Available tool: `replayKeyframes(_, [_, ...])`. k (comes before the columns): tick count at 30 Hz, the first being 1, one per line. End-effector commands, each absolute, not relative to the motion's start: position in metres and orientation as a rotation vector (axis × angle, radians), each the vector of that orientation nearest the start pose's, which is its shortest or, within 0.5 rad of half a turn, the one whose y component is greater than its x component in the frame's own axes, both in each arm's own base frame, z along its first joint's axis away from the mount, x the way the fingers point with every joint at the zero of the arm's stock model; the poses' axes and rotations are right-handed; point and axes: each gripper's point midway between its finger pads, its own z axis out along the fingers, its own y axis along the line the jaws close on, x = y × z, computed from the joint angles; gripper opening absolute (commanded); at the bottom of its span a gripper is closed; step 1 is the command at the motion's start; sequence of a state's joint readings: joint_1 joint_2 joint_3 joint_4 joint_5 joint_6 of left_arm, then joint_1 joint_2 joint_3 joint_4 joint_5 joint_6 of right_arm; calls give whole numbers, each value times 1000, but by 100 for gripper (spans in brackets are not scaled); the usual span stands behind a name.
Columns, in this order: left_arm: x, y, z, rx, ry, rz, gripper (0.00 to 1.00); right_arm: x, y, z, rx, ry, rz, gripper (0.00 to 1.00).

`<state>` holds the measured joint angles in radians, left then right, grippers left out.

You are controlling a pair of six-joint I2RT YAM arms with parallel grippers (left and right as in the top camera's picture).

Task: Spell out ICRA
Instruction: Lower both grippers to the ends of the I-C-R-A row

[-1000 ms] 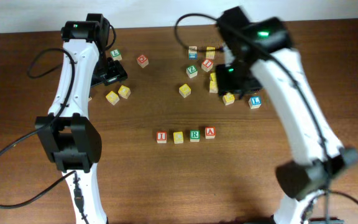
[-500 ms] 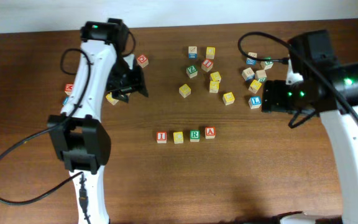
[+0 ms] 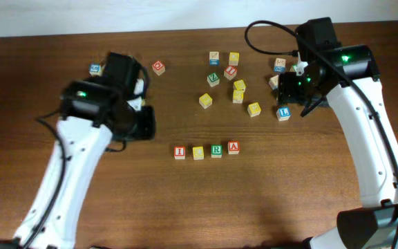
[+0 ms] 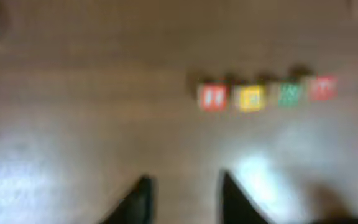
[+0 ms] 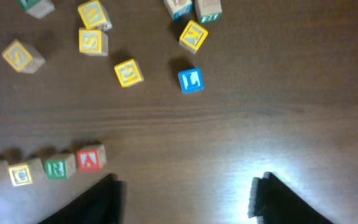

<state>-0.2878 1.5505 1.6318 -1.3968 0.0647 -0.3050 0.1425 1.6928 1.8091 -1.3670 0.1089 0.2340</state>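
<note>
Overhead: four small wooden alphabet cubes, red-printed I (image 3: 179,152), yellow-printed C (image 3: 198,153), green-printed R (image 3: 216,150) and red-printed A (image 3: 233,146), stand in a close row mid-way on the brown wooden table (image 3: 185,207), with loose letter cubes (image 3: 206,101) scattered toward 1 o'clock. Left wrist, blurred: left gripper (image 4: 185,199) partly parted, holding nothing, row at 1 o'clock from it. Right wrist: right gripper (image 5: 185,199) spread wide, empty, row at 9 o'clock.

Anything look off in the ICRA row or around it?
Only minor: the row slants. The I cube, C cube and R cube line up fairly well, but the A cube sits slightly farther back and looks a bit rotated in the right wrist view. Nothing tipped or damaged.
</note>
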Motion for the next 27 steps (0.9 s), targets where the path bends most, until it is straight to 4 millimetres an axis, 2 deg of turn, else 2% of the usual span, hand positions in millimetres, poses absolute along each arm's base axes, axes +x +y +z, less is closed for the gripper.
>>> replayKeyframes(1, [305, -97, 137, -143, 2963, -143, 0, 357, 34, 215, 166, 2857, -50, 25])
replayKeyframes(4, [311, -99, 99, -177, 2962, -146, 0, 352, 42, 185, 155, 2913, 9, 4])
replayKeyframes(7, [312, -106, 78, -181, 2984, -141, 0, 353, 58, 149, 141, 2933, 136, 4])
replayKeyframes(10, [315, -108, 50, -180, 3029, -117, 0, 356, 84, 113, 74, 2910, 358, 4])
replayKeyframes(15, [316, -109, 16, -186, 3097, -86, 0, 345, 88, 63, 74, 2913, 405, 4])
replayKeyframes(17, [315, -110, 10, -186, 3113, -90, 0, 344, 88, 53, 87, 2919, 405, 4])
replayKeyframes(20, [311, -125, -7, -184, 3155, -214, 0, 342, 90, 36, 90, 2958, 410, 4])
replayKeyframes(21, [314, -127, -9, -129, 3145, -224, 0, 340, 95, 32, 80, 2970, 436, 4])
replayKeyframes(25, [313, -138, -10, -35, 3136, -242, 0, 337, 118, 30, 31, 2973, 467, 4])
replayKeyframes(27, [311, -143, -10, -10, 3137, -243, 0, 338, 116, 27, 89, 2974, 367, 4])
